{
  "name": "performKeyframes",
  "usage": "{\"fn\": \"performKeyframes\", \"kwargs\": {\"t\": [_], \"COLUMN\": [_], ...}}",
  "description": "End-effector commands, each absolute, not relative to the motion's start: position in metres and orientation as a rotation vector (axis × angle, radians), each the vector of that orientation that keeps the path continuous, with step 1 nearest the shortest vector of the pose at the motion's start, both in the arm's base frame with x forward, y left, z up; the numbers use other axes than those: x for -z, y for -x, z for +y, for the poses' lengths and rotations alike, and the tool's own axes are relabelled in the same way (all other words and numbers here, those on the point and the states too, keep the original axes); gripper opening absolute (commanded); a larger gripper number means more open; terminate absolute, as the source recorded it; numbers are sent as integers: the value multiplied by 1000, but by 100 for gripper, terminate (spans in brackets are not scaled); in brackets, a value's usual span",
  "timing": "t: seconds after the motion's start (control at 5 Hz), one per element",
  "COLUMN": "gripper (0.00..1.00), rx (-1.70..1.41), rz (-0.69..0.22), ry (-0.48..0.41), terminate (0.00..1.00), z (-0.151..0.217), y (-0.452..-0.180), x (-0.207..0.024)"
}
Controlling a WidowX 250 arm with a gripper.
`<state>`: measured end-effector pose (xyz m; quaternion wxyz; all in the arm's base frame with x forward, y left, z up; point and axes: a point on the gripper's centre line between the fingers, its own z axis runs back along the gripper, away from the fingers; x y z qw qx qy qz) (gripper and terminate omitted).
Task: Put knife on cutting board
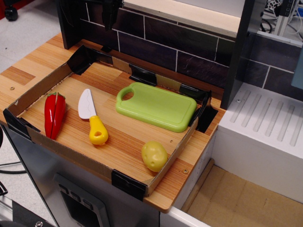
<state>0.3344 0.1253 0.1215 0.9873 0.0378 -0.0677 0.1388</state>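
The knife (92, 117) lies flat on the wooden counter, its white blade pointing back and its yellow handle toward the front. The light green cutting board (156, 106) lies flat to its right, a short gap away, with its handle hole at the back left corner and nothing on it. A dark shape at the top edge looks like my gripper (111, 13), high above the back left of the counter and far from the knife. Its fingers are too dark and cropped to read.
A red toy pepper (54, 115) lies left of the knife. A yellowish toy potato (154, 156) sits at the front right corner. A low cardboard rim (38, 87) with black corner clips surrounds the work area. A dark tiled wall stands behind and a white sink (265, 137) at right.
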Motion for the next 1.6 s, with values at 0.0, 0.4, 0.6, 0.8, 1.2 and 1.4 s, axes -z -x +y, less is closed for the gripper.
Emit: {"fn": "performKeyframes", "kwargs": {"t": [0.0,0.4,0.6,0.8,1.2,1.4], "gripper": [100,100,100,100,100,100], "rx": [-279,-384,-462,-586,-653,-653], "rz": [-136,-199,-181,-125,-45,-77], "ry": [-76,62,86,74,76,85], "terminate": [0,0,0,0,0,0], "z": [125,88,69,58,50,53], "y": [-334,-300,-276,-256,-242,-243], "x": [-121,-125,-117,-102,-69,-58]}}
